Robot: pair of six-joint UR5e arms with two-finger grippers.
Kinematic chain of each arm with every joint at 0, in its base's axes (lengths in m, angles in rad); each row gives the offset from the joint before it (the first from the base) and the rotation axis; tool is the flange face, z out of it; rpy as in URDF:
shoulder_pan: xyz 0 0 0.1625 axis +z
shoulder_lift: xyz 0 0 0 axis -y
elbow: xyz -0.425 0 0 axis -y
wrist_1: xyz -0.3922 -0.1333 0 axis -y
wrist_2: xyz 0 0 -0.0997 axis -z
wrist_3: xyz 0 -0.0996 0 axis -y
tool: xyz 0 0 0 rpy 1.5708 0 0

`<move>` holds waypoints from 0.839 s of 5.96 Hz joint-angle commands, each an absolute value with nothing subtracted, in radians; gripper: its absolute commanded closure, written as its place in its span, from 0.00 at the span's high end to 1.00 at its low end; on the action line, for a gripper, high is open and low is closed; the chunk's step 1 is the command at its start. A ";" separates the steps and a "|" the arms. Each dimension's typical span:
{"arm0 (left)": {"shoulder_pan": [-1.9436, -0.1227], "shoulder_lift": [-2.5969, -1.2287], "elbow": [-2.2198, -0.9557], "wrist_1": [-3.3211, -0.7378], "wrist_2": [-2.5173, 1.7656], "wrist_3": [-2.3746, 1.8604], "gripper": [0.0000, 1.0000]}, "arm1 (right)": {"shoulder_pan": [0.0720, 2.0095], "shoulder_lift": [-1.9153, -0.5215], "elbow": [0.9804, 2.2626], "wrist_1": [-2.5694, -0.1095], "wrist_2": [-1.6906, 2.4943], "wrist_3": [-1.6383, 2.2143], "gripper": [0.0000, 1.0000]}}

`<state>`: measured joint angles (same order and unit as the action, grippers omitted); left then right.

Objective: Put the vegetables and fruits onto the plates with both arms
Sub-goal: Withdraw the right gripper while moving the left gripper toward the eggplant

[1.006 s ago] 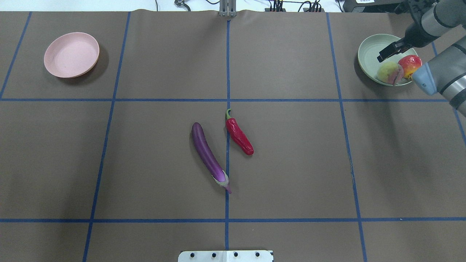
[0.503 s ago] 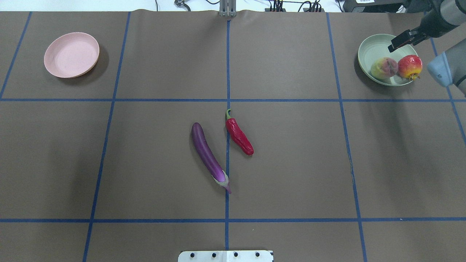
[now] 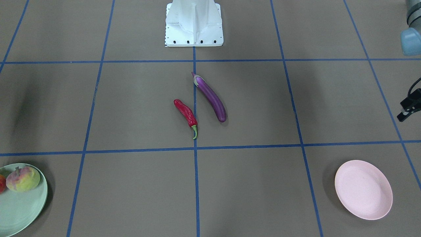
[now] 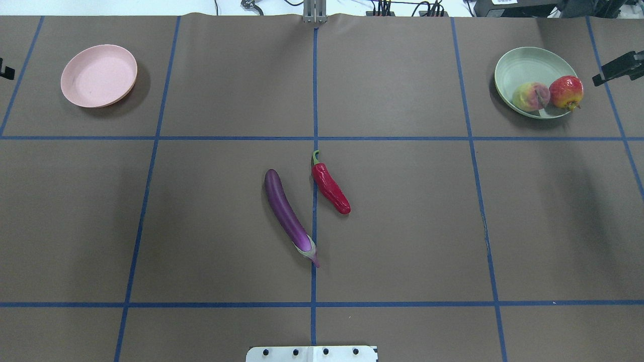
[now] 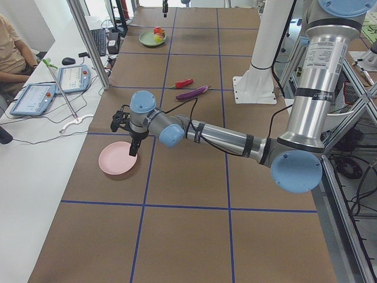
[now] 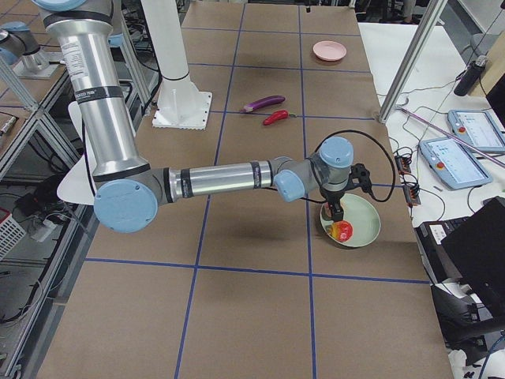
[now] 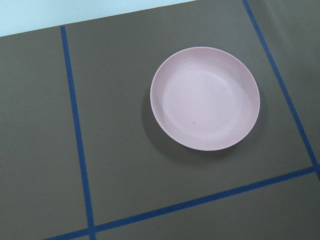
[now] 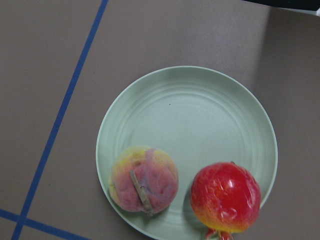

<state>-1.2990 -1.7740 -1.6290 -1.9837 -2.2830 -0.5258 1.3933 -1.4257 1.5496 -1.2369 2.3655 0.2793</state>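
Pale mint green round plate (image 4: pixel 518 60), overhead upper right, is holding pink-yellow peach (image 4: pixel 531 96) and red-orange round fruit (image 4: pixel 566 92). Glossy purple eggplant (image 4: pixel 288 215) and wrinkled red chili (image 4: pixel 330 188) are lying centre, well apart from pale pink round plate (image 4: pixel 98 75). Left gripper (image 3: pixel 406 110), right gripper (image 4: pixel 611 70): both open.

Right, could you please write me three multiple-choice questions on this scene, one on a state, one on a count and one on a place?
1. What state is the pink plate in?
A) empty
B) holding one item
C) holding two items

2. How many fruits lie in the green plate?
A) one
B) two
C) three

3. In the overhead view, where does the eggplant lie relative to the chili pepper?
A) to its left
B) to its right
C) on top of it

Answers:
1 A, since the left wrist view shows it bare.
2 B, since the peach and the red fruit sit in it.
3 A, since the two lie apart on the table, with the eggplant on the left.
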 commanded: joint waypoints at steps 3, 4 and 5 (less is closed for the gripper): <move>-0.901 -1.912 -1.684 -1.967 -2.243 -0.915 1.00 | 1.599 -1.775 1.914 -1.647 2.356 -0.097 0.99; -0.746 -1.986 -1.680 -1.927 -2.103 -1.144 1.00 | 1.635 -1.785 1.914 -1.684 2.330 -0.135 1.00; -0.633 -2.119 -1.649 -1.755 -1.991 -1.307 1.00 | 1.635 -1.789 1.913 -1.684 2.332 -0.137 1.00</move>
<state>-0.7488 -2.0106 -1.6705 -1.8794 -2.0972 -1.1356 1.6220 -1.7828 1.9103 -1.6633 2.3376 -0.1150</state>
